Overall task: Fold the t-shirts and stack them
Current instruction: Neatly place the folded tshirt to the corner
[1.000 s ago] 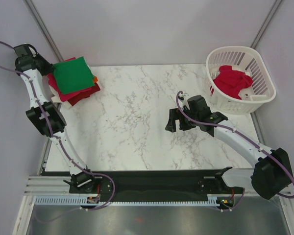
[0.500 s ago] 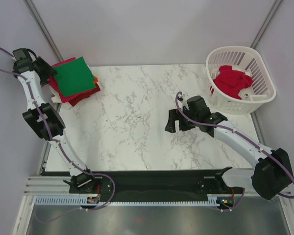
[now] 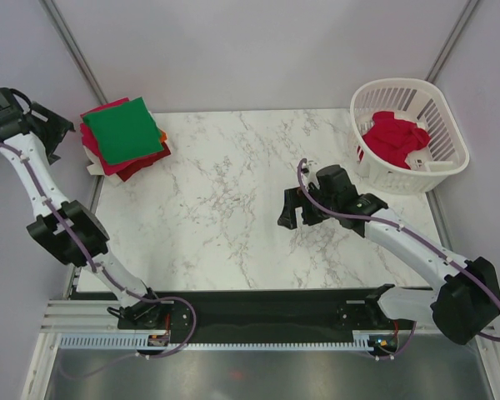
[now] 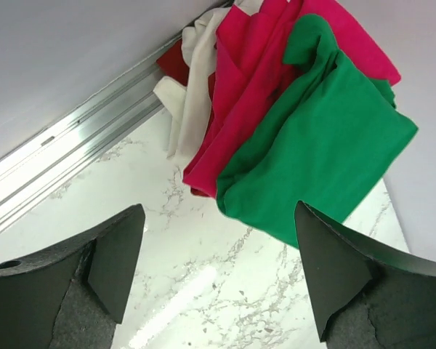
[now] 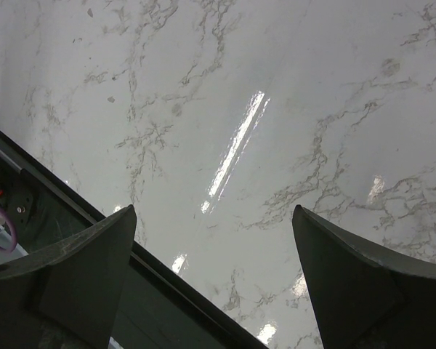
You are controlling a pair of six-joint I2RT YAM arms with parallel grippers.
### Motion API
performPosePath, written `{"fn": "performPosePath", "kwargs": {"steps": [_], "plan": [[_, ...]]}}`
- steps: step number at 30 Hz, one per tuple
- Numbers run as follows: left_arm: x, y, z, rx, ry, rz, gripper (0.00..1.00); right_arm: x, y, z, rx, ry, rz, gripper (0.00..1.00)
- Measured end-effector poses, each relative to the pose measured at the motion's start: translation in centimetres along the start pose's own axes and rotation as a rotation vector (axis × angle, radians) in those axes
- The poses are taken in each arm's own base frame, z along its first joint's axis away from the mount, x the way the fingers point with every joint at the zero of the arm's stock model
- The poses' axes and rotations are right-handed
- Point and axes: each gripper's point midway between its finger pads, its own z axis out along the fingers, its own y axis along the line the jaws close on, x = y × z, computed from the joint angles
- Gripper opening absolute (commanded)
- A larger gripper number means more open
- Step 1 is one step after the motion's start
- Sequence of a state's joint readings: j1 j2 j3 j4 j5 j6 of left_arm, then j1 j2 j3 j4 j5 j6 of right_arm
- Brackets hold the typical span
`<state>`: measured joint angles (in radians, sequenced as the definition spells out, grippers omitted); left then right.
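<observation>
The left claw (image 4: 216, 218) beside the stack (image 3: 123, 133) and the right claw (image 5: 212, 214) over the surface (image 3: 217, 192) both gape empty; the right should probably pinch the red shirt (image 3: 392, 137) in the basket (image 3: 400, 83) by one edge.

You are working in a robot test cell, a lab bench rather than a home. The table (image 3: 225, 217) has a marble-patterned top, yet it stands boxed in by plain pale panels (image 3: 258, 50) held in bare aluminium posts (image 3: 73, 52). The left arm (image 3: 62, 227) and the right arm (image 3: 408, 242) are bolted to a black base strip (image 3: 258, 312) beside a slotted cable duct (image 3: 258, 341). The stack of shirts (image 3: 123, 136) and the white basket (image 3: 433, 108) look like props laid out for you.
</observation>
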<state>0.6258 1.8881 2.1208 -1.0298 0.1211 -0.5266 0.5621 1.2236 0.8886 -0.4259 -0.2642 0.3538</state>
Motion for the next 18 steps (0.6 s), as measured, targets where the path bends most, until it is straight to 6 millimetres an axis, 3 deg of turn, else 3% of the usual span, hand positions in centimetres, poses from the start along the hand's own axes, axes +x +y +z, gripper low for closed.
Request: {"fn": "performPosePath", "kwargs": {"steps": [6,9,15,18], "plan": [[-0.3,2.2,-6.4,0.029,-0.131,-0.107,0.91,0.0,0.1,-0.1,-0.003,-0.002,-0.004,0.97],[-0.1,2.2,-9.4,0.068,-0.211,-0.143,0.90,0.2,0.1,-0.1,-0.005,-0.001,-0.006,0.97],[2.8,-1.8,-12.5,0.248,-0.258,-0.065,0.89,0.5,0.5,-0.2,-0.014,0.002,-0.015,0.97],[7.0,-3.2,-13.6,0.358,-0.239,0.006,0.89,0.4,0.6,-0.2,-0.018,0.000,-0.016,0.97]]}}
